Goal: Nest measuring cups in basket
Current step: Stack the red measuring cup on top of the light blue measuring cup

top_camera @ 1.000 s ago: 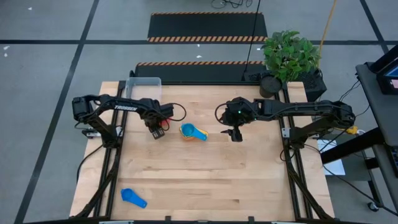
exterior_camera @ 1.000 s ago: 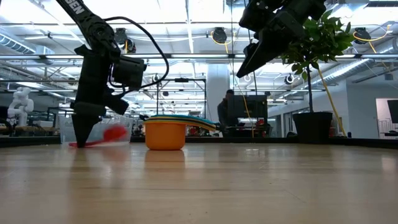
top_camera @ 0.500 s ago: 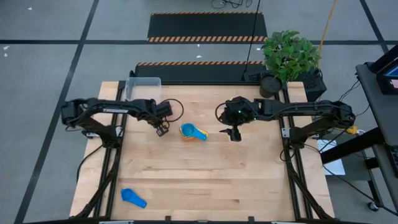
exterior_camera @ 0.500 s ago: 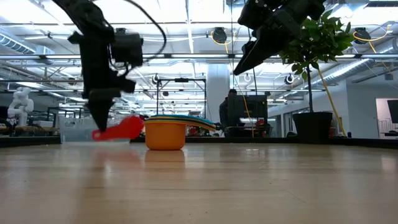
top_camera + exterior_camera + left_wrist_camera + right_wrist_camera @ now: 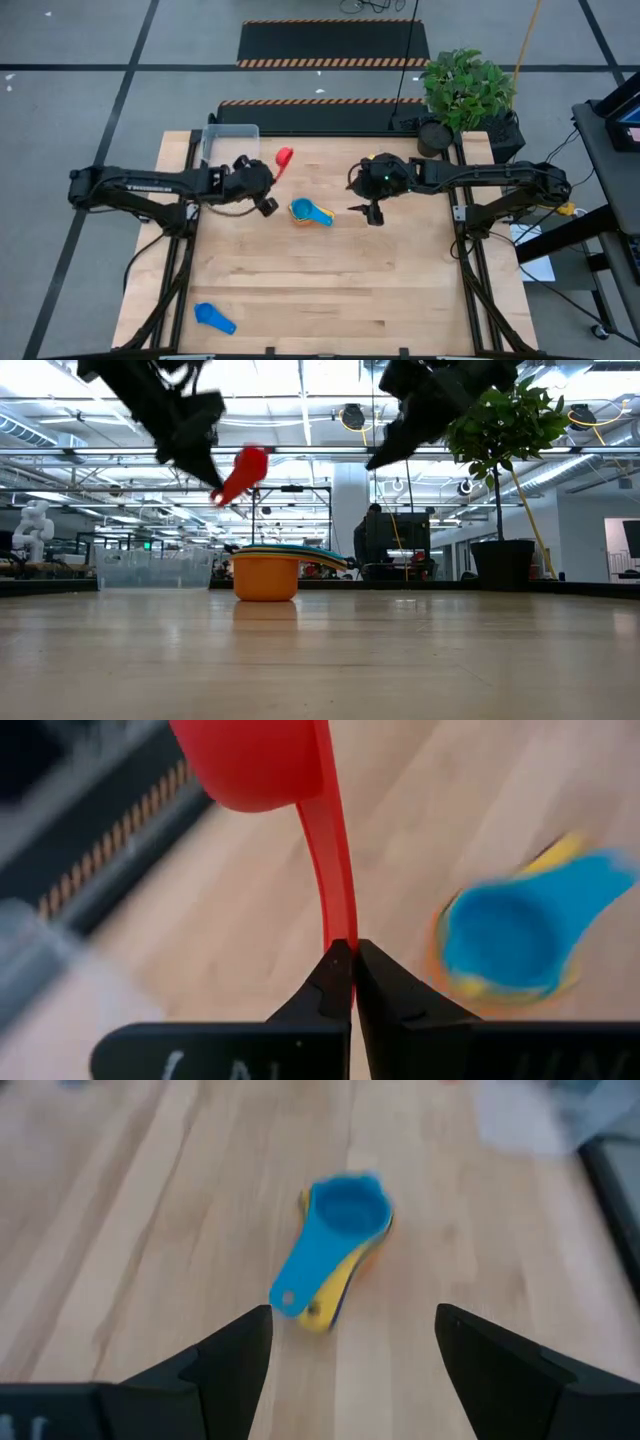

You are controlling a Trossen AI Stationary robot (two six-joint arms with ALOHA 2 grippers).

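lifted off the table since before, red measuring cup (image 5: 284, 157) hangs by its handle, pinched in left claw (image 5: 268, 178).

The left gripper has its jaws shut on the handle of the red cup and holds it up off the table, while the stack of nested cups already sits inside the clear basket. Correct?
Not quite. The stack of nested cups sits on the bare table, apart from the clear basket, as the high view shows. The rest stands: the left gripper holds the red cup aloft by its handle.

Beyond my wooden table (image 5: 330, 280), a leafy potted plant (image 5: 465, 92) stands at the far right corner, with hazard-striped black floor mats (image 5: 330, 45) behind it.
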